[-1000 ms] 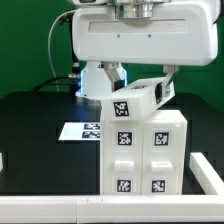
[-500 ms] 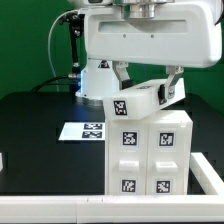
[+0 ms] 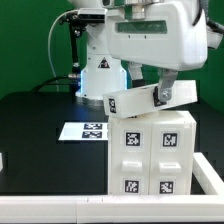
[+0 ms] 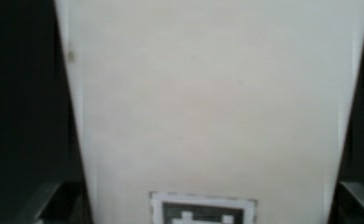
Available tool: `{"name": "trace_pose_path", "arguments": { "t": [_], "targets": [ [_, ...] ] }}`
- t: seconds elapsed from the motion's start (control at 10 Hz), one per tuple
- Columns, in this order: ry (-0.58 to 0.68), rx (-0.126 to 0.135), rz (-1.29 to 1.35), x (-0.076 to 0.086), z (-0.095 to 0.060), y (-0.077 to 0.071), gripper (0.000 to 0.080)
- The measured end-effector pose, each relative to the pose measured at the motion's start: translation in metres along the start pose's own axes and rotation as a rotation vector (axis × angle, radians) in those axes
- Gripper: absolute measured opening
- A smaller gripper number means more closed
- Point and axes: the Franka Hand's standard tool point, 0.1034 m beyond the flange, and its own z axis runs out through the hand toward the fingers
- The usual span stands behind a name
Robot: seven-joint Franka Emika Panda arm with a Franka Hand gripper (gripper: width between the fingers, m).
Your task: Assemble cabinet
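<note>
The cabinet point(image 3: 150, 150) is a tall white box with several black-and-white tags on its front, standing upright on the black table at the exterior view's right. My gripper point(image 3: 150, 90) is shut on a smaller white tagged panel point(image 3: 138, 101), held tilted just above the cabinet's top, its lower end toward the exterior view's left. In the wrist view the panel point(image 4: 205, 100) fills most of the picture, with a tag near its end. My gripper point(image 4: 205, 205) has dark fingers point(image 4: 54, 203) showing at either side of the panel.
The marker board point(image 3: 85, 130) lies flat on the table behind and to the left of the cabinet. A white rail point(image 3: 60, 206) runs along the table's front edge. Another white part point(image 3: 208, 172) lies at the exterior view's right edge. The robot base point(image 3: 100, 75) stands behind.
The arm has swung toward the exterior view's right and carried the panel with it. The panel now lies flatter over the cabinet's top. The cabinet has shifted a little to the right.
</note>
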Motion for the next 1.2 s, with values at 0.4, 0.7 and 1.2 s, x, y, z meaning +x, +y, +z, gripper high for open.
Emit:
{"name": "trace_pose_path", "arguments": {
  "t": [0.4, 0.7, 1.2],
  "targets": [
    [-0.061, 0.031, 0.462, -0.003, 0.002, -0.005, 0.0556],
    [-0.067, 0.059, 0.677, -0.003, 0.003, -0.01, 0.0556],
    [-0.153, 0.124, 1.038, -0.007, 0.004, -0.019, 0.0556]
  ]
}}
